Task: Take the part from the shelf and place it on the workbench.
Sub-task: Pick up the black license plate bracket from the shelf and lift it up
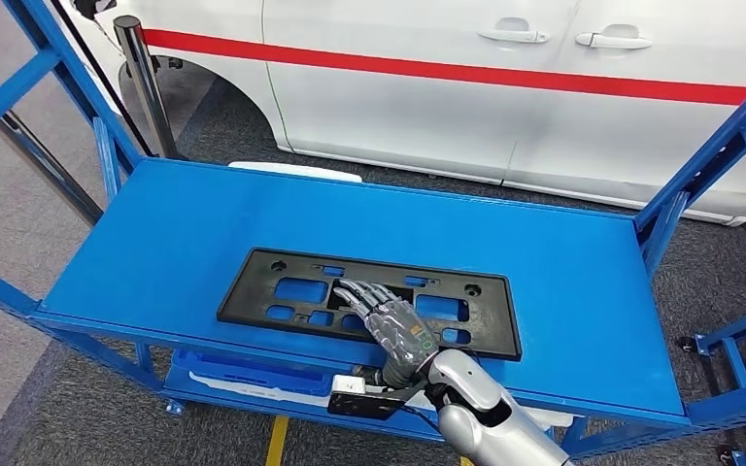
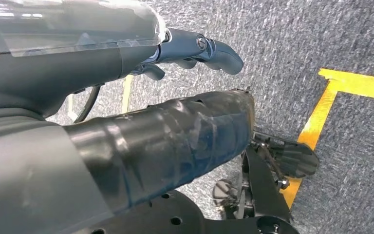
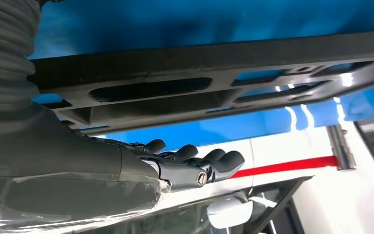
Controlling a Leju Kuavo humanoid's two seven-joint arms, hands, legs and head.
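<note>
silver arm [image 1: 491, 417], dark grey hand [image 1: 389, 320]

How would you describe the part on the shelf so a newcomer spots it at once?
Start at the blue shelf in front of the white car. Near its front edge lies a flat black plastic frame, long and rectangular, with the right hand above its middle. Its rows of cut-out slots, showing blue through them, set it apart.
</note>
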